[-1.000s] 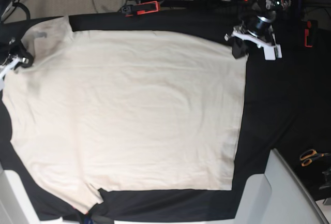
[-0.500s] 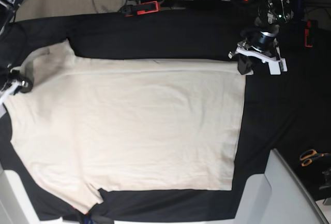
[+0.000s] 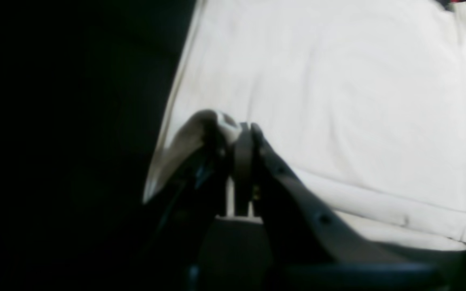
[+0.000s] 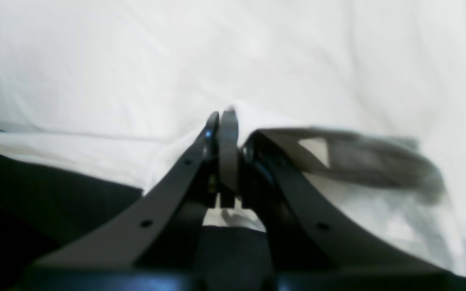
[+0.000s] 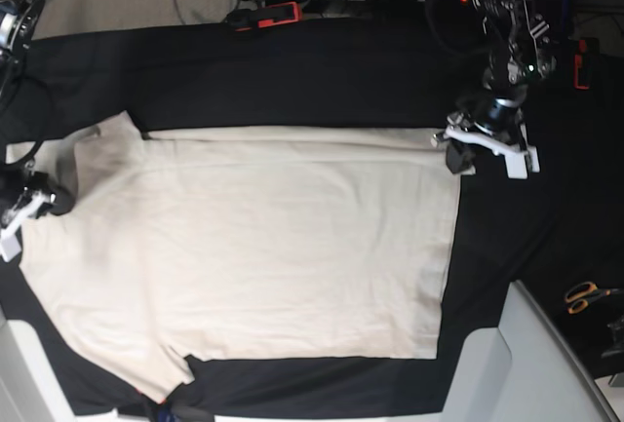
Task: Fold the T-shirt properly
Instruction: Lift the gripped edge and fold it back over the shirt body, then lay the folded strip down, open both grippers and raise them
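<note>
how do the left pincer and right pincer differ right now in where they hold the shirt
The left pincer grips the T-shirt at its hem-side far corner, on the base view's right; the right pincer grips it at the sleeve end, on that view's left. The left pincer shows whole over the black tablecloth; the right pincer sits by the frame edge. Both are shut on the folded-over far edge of the cloth, pinched between closed jaws in the wrist views.

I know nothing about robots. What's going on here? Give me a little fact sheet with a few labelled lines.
Item: cream T-shirt, lying mostly flat
Surface: black tablecloth
Left gripper: shut on the shirt's far corner
Right gripper: shut on the shirt's edge at the opposite side
Fold: far edge doubled over toward the near side
Nearby: orange-handled scissors, red-and-black clamp
</note>
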Available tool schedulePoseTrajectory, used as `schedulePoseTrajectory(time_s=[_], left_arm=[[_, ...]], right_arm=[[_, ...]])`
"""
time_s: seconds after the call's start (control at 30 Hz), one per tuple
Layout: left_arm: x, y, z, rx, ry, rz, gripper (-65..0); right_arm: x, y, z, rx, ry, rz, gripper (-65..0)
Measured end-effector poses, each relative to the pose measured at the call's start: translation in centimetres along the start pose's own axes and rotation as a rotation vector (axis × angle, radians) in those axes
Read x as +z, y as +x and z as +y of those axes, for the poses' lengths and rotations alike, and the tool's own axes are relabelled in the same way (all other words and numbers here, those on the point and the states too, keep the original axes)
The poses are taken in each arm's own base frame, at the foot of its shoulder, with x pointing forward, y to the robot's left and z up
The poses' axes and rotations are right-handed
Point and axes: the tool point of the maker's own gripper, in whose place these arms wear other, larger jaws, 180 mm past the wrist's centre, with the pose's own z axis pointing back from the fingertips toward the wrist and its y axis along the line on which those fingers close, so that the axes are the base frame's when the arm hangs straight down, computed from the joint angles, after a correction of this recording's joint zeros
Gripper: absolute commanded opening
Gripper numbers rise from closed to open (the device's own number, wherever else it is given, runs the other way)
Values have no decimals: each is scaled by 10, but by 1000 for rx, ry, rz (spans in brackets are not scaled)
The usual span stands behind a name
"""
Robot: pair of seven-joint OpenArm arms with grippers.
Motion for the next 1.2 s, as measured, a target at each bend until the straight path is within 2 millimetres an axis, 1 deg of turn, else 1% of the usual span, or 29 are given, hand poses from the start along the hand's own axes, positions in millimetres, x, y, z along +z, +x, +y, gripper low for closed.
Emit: schedulePoseTrajectory(time_s=[0.07,0.1,0.17,0.23,0.33,0.53,0.63,0.73,0.8,0.9,0.93,1.0,1.1,1.2], left_arm=[[-3,5,5,-57,34,4,-650],[-5,5,7,-89,50,16,-650],[-11,2,5,-108,55,39,-650],[-17,3,3,-118,60,48,-650],[-21,8,1,-116,56,40,-650],[-22,12,1,-121,55,35,-650],[-25,7,-8,-153,31,54,-650],[-28,2,-20,-175,0,71,-650],[-29,1,-22,-176,-4,72,-650],[-35,9,-20,-174,0,67,-650],[-39,13,-21,-174,0,63,-650],[-44,17,-24,-166,-9,55,-650],[-47,17,-25,-161,-10,58,-650],[-48,19,-26,-161,-9,56,-650]], right_arm=[[-3,-7,-4,-16,-4,17,-645],[-4,-11,-7,-21,-8,27,-645],[-7,-11,-9,-34,-10,29,-645],[-10,-3,-6,-46,2,9,-645],[-10,15,-1,-45,17,-47,-645],[-10,26,0,-40,17,-66,-645],[-6,39,0,4,1,-64,-645],[-6,57,2,65,-22,-87,-645],[-8,56,3,74,-26,-78,-645],[-13,41,0,66,-30,-38,-645],[-13,39,0,65,-31,-33,-645],[-13,42,0,68,-34,-35,-645],[-12,49,2,71,-29,-54,-645],[-12,49,2,71,-29,-53,-645]])
